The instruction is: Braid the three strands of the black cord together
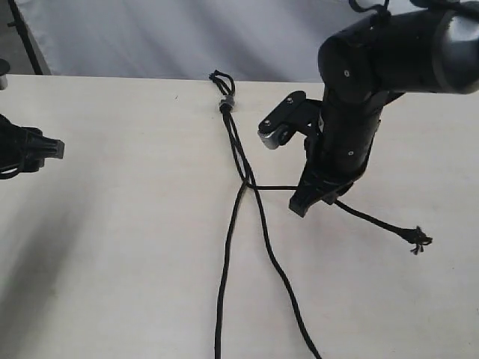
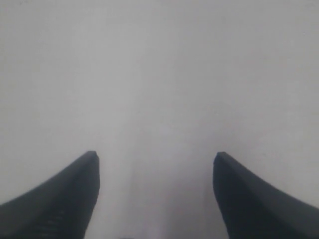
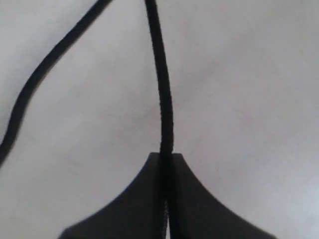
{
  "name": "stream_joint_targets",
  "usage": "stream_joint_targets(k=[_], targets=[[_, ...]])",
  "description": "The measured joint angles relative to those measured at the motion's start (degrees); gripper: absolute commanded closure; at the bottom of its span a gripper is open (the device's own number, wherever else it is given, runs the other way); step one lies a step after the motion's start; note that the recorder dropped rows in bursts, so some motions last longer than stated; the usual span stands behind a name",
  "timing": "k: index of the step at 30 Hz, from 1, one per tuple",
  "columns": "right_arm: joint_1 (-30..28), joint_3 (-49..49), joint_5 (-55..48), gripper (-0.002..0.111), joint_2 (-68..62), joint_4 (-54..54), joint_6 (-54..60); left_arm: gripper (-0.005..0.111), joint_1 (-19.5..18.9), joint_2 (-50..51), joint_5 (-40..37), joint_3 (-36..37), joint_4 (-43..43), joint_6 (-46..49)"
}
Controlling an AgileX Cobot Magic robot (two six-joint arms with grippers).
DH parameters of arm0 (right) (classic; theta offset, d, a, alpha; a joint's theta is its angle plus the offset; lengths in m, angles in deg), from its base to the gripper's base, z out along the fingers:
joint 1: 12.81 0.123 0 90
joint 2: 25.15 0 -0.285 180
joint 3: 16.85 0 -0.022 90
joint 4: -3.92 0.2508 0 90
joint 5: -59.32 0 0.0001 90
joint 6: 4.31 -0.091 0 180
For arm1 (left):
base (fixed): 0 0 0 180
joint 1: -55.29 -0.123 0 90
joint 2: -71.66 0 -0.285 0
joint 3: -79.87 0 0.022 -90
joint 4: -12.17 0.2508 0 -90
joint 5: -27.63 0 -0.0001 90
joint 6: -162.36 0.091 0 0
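Note:
The black cord [image 1: 225, 102] lies on the pale table, its small grey band [image 1: 227, 99] and short loop at the far middle. Below the band the three strands twist, then split near the table's centre. One strand [image 1: 224, 277] runs toward the near edge on the left, a second [image 1: 281, 280] toward the near edge on the right. The third strand [image 1: 273, 188] is pulled sideways to the right into my right gripper [image 1: 299, 208], which is shut on it [image 3: 163, 99]; its frayed tip [image 1: 418, 239] trails beyond. My left gripper [image 1: 52, 148] sits at the far left, open [image 2: 156, 159] over bare table.
The right arm's bulky black body [image 1: 359, 112] hangs over the table right of the cord. A white backdrop [image 1: 150, 37] rises behind the table's far edge. Another strand [image 3: 35, 84] curves beside the held one in the right wrist view.

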Motion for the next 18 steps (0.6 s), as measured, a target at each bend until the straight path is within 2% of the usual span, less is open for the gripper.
stream_joint_targets(k=[6,8,10,14,16,18], targets=[[-2.8,5.0,11.8,0.107,-1.8,-0.1,-2.6,0.045,5.4,0.0,0.4,0.0,-0.5,0.2],[-3.0,5.8,13.7,0.098,-2.3,-0.9,-4.2,0.045,7.2,0.0,0.8,0.0,-0.7,0.2],[-3.0,6.3,15.0,0.082,-3.0,-1.4,-7.2,0.045,9.1,0.0,1.1,0.0,-1.4,0.3],[-3.0,6.3,15.5,0.026,-4.9,-4.4,-12.2,0.045,14.1,0.0,2.3,0.0,-2.2,0.3],[-3.0,6.3,15.9,0.005,-5.2,-5.5,-13.4,0.045,16.7,0.0,2.4,0.0,-3.1,0.3],[-3.0,6.5,17.8,0.004,-4.9,-5.9,-15.3,0.045,20.3,0.0,3.1,-0.4,-5.5,0.7]])
